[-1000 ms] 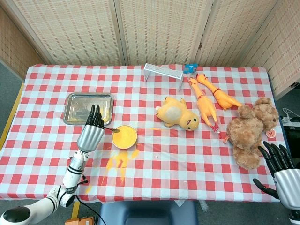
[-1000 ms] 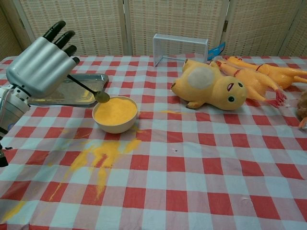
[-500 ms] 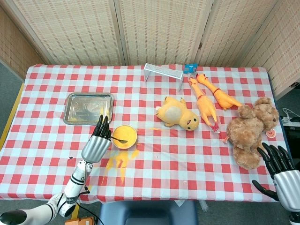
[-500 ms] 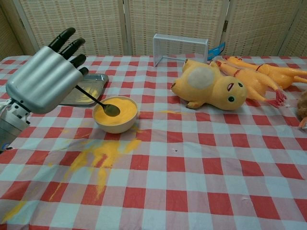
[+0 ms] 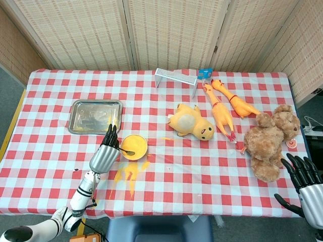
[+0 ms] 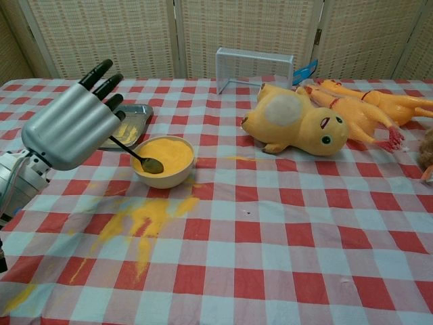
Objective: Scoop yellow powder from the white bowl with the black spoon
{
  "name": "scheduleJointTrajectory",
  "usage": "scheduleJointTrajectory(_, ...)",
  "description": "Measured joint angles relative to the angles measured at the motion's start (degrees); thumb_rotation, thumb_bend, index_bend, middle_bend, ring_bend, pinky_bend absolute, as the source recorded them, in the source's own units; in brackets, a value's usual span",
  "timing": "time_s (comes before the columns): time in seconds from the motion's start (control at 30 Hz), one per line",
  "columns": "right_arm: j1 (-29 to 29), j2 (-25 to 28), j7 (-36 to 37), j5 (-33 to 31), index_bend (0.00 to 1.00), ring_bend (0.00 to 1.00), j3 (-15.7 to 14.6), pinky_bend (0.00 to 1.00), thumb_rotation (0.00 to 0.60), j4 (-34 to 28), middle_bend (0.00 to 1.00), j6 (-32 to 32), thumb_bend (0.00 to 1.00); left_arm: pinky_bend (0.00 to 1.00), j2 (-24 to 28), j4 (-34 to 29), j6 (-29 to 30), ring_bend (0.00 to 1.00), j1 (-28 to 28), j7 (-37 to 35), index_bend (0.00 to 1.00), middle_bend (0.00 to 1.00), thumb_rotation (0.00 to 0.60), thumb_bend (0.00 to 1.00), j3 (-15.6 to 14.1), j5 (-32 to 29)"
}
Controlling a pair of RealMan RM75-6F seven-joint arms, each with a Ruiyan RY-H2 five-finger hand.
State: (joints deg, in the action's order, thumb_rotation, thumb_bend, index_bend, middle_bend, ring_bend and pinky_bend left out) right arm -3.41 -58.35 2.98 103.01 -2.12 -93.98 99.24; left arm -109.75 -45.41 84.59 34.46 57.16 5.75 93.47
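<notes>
Right hand (image 5: 305, 189): lower right corner of the head view, off the tabletop edge, dark fingers spread apart, holding nothing.
Left hand (image 6: 71, 125): left of the chest view, silver back facing the camera, dark fingers pointing up and away, pinching the handle of the black spoon (image 6: 139, 157); grip point itself hidden behind the hand.
Spilled powder (image 6: 139, 223): yellow streaks on the cloth, just below the bowl in the frame, trailing toward the lower left.
Tabletop (image 6: 284, 237): covered in a red-and-white checked cloth.
Black spoon bowl end: tilted down and right from the hand, resting inside the white bowl at its near left edge, against the powder.
White bowl (image 6: 177, 174): left of centre, upright, filled with yellow powder (image 6: 169, 153), just right of the left hand.
Metal tray (image 5: 96, 116): behind the bowl, upper left of it, lying flat.
Plush duck (image 6: 294, 122): right of centre, lying on its side, well apart from the bowl.
Rubber chickens (image 5: 224, 108): two, lying just beyond the duck, to the right.
Teddy bear (image 5: 270, 141): right edge of the head view.
Wire rack (image 6: 254, 66): far centre, standing near the screen.
</notes>
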Motion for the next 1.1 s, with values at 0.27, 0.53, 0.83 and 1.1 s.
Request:
scheduleJointTrajectory(0.27, 0.07, 0.03, 0.03, -0.39, 0.0, 0.0, 0.21, 0.0, 0.6, -0.21, 0.0, -0.23, 0.08, 0.05, -1.77, 6.65, -1.47, 0.09, 1.91, -1.89, 0.86, 0.34, 0.6, 0.64, 1.67, -1.31)
scheduleJointTrajectory(0.53, 0.54, 0.79, 1.25, 0.12, 0.0, 0.0, -0.6, 0.0, 0.6, -0.58, 0.0, -1.51, 0.08, 0.05, -2.84, 9.16, 1.19, 0.09, 3.76, -4.48, 0.86, 0.34, 0.6, 0.64, 3.14, -1.64)
scheduleJointTrajectory(0.83, 0.44, 0.81, 1.11, 0.13, 0.0, 0.0, -0.6, 0.0, 0.6, -0.69, 0.0, -1.39, 0.08, 0.05, -1.87, 5.68, 2.05, 0.09, 4.28, -4.0, 0.86, 0.34, 0.6, 0.64, 3.41, -1.87)
scheduleJointTrajectory(1.1, 0.35, 0.83, 1.21, -0.1, 0.0, 0.0, -0.41, 0.0, 0.6, -0.63, 0.0, -1.09, 0.08, 0.05, -3.14, 9.81, -0.11, 0.09, 5.39, -4.55, 0.86, 0.34, 0.6, 0.64, 3.57, -2.87)
